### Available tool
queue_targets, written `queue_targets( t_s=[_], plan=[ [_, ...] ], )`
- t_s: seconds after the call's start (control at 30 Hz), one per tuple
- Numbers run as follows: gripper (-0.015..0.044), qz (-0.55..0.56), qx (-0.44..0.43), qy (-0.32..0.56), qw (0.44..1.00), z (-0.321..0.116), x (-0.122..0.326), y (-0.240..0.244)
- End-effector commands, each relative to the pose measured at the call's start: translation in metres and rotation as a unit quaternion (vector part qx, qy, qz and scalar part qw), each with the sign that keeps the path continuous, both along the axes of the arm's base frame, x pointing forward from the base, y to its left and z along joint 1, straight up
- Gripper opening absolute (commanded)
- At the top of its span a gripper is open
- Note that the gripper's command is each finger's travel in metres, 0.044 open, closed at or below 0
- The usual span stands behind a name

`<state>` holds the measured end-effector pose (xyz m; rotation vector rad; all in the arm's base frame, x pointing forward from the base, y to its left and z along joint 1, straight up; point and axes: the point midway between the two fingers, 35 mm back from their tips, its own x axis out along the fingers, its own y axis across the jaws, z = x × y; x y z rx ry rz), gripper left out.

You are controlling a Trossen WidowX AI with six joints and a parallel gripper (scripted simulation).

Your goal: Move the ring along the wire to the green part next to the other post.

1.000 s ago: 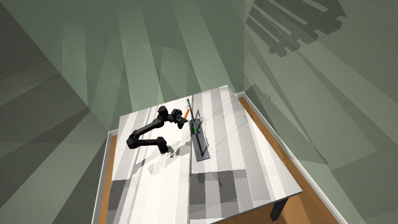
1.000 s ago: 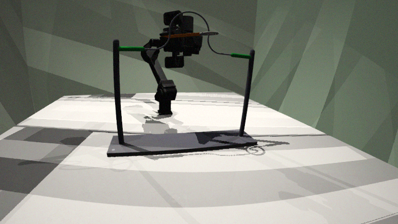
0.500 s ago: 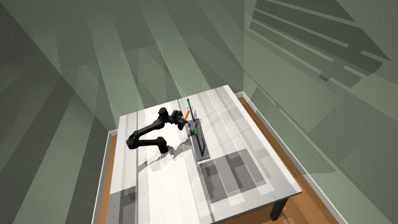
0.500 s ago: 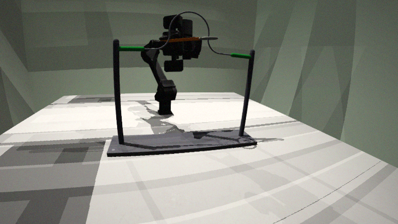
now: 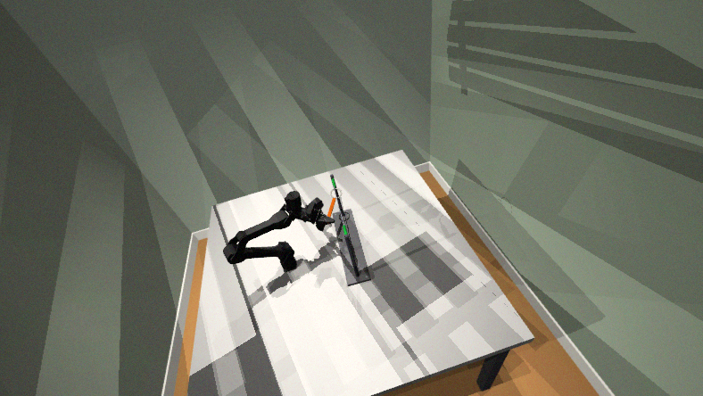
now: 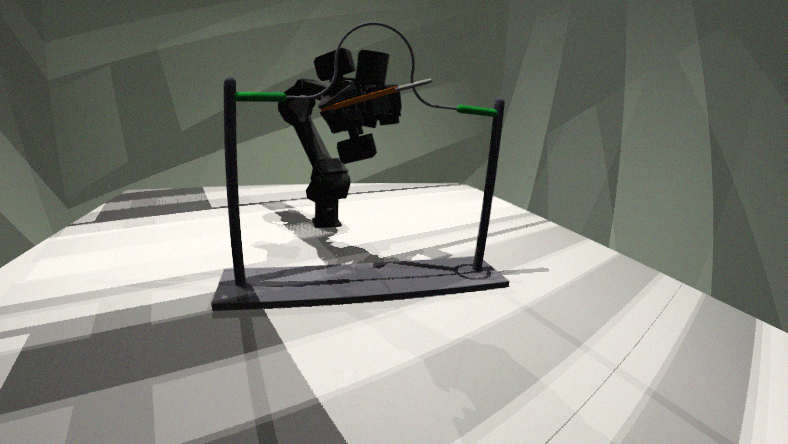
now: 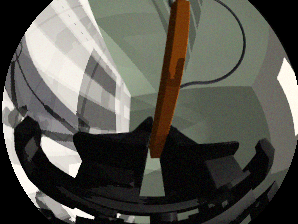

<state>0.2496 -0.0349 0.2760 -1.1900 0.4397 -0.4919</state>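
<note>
On the left, the left post (image 6: 231, 182) carries one green part (image 6: 260, 96), which the ring has already left. In the middle, the gripper (image 6: 352, 107) is closed on the orange handle (image 6: 358, 99), held nearly level so that the arm stays away from the thin grey wire (image 6: 380, 27). At the handle's right end the ring (image 6: 417, 83) sits around the descending grey wire, not yet at the green part (image 6: 475, 110) beside the right post (image 6: 487, 182).

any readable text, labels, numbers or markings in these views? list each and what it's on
None: no words, numbers, brands or signs can be read in any view.
Black robot arm and its gripper, shut on the orange handle: no markings.
Dark posts, green wire sleeves, thin grey wire, dark flat base plate: bare.
White and grey table top: only light and shadow bands.
</note>
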Motion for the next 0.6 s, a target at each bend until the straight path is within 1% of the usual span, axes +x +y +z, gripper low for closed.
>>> queue_targets(
  t_s=[0.0,0.57],
  plan=[
    [-0.0150,0.021,0.054,-0.011,0.998,-0.017,0.006,0.003],
    [-0.0150,0.029,0.263,-0.030,0.964,-0.069,0.010,0.044]
  ],
)
